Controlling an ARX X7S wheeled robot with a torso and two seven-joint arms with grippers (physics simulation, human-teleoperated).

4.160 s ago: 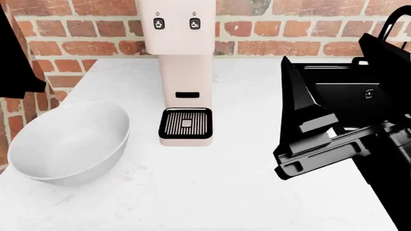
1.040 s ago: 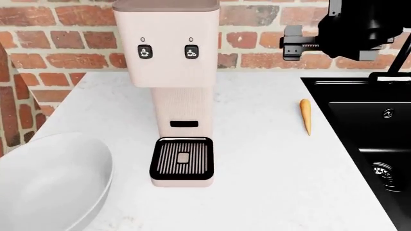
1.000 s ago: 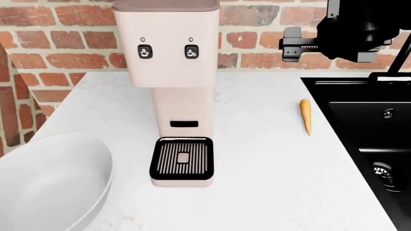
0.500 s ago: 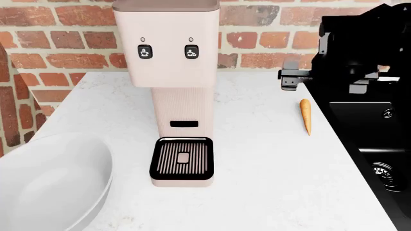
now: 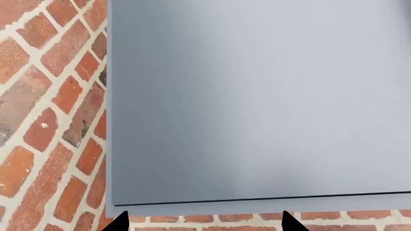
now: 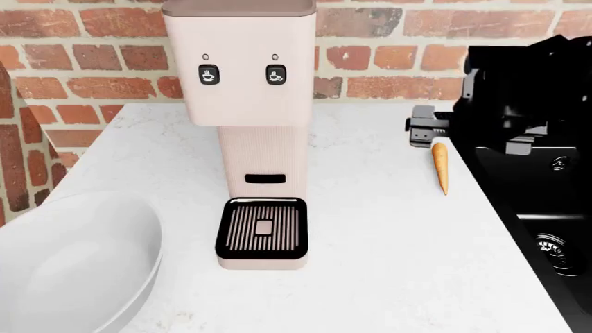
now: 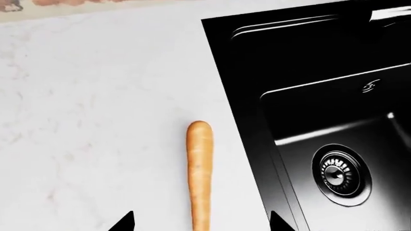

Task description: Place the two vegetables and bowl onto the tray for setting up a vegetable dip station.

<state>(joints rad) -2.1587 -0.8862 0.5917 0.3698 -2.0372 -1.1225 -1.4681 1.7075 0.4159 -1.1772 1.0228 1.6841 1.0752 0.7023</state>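
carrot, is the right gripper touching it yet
Apart. In the right wrist view the carrot lies flat on the counter between the two open fingertips, with bare counter on both sides of it.

A: How much of the bowl (image 6: 74,267) shows in the head view?

B: Only part; the picture's left and lower edges cut it off. The sink (image 6: 545,208) also runs off the right edge.

A: And the carrot (image 7: 199,173)?

B: In the right wrist view its thin end leaves the frame. Only two fingertips (image 7: 122,224) of the right claw (image 7: 200,222) show there.

A: The left claw (image 5: 202,222)?

B: Just two dark tips at the edge.
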